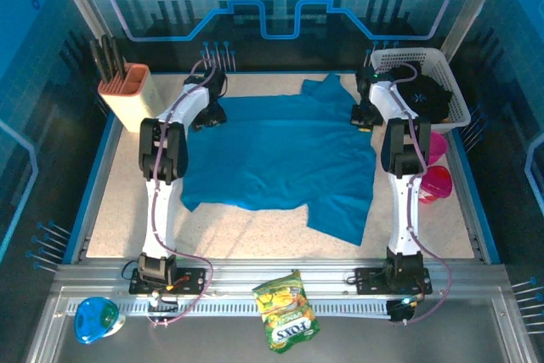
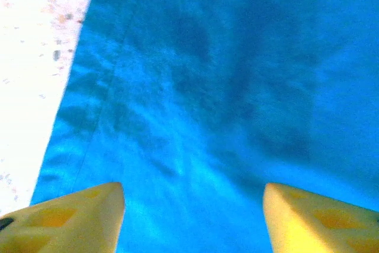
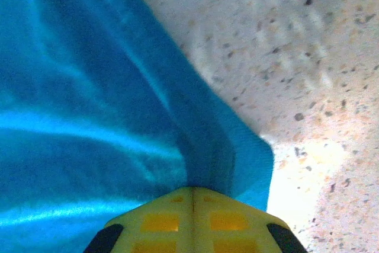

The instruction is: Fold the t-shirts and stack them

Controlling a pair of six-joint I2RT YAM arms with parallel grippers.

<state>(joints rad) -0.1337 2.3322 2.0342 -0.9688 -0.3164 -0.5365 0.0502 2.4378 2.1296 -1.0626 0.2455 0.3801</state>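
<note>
Teal-blue t-shirt [image 1: 280,155] fabric is pinched in the right gripper [image 3: 192,192]. Its fingers are closed together on a fold right at the cloth's edge, with bare speckled table [image 3: 308,57] just beside. The left gripper [image 2: 192,205] hangs spread wide over flat fabric near the shirt's left hem and grips nothing.

The shirt lies spread, slightly rumpled, across the middle of the table between both arms. The black t-shirt [image 1: 425,95] sits in the white basket [image 1: 408,55] at the far right.

The right hold is thin and close to the edge, so a pull could slip the fold out. With one side held, lifting would likely drag the cloth askew and bunch it. The left fingers may close on flat cloth and pinch up too little. The right arm works near the basket and the pink cups [image 1: 435,183], so a wide swing could knock them.
</note>
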